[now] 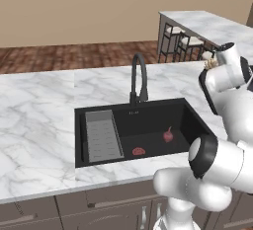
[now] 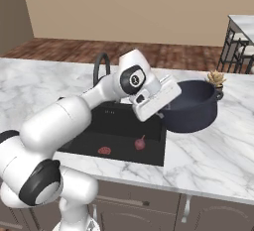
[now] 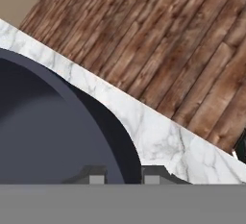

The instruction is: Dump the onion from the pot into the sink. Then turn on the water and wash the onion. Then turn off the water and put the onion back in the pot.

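The onion (image 1: 168, 135) (image 2: 140, 143), a small reddish-purple bulb, lies on the floor of the black sink (image 1: 148, 118) (image 2: 116, 123), near its right side. The dark navy pot (image 2: 193, 107) (image 3: 48, 131) hangs slightly tilted over the counter just right of the sink, and I see nothing inside it. My gripper (image 2: 166, 107) (image 3: 124, 175) is shut on the pot's left rim, which runs between the two fingertips in the hand view. The black gooseneck faucet (image 1: 139, 76) (image 2: 100, 66) stands behind the basin, and no water falls from it.
A grey ribbed tray (image 1: 102, 135) fills the sink's left part, and a small red bumpy object (image 1: 139, 151) (image 2: 104, 150) sits left of the onion. A small planter with a spiky plant (image 2: 216, 79) (image 1: 211, 64) stands right behind the pot. Marble counter (image 1: 39, 120) surrounds the basin.
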